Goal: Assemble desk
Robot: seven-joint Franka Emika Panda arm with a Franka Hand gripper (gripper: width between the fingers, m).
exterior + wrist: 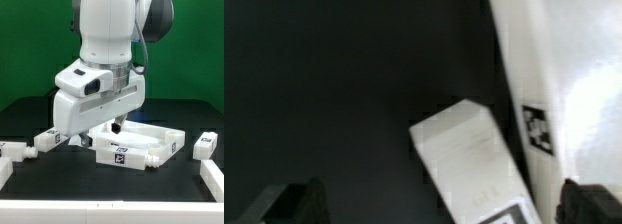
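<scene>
Over the desk tabletop (163,136), I am holding the gripper (118,127) with its fingers (295,203) spread wide, pinching nothing. A loose leg (464,160) is lying just beside the tabletop's rim.

The tabletop (152,138) is coloured white and is marked with a black-and-white tag (122,153). A leg (50,138) is likewise white and tagged. The table (25,120) is covered in black; the backdrop (30,50) is seen in green.

desk leg (470,160) beside the tabletop (571,60) rim.
the tagged white leg lies on the dark table (331,90), slanted along the tabletop's tagged edge; gripper (441,205) fingers spread wide.
</scene>
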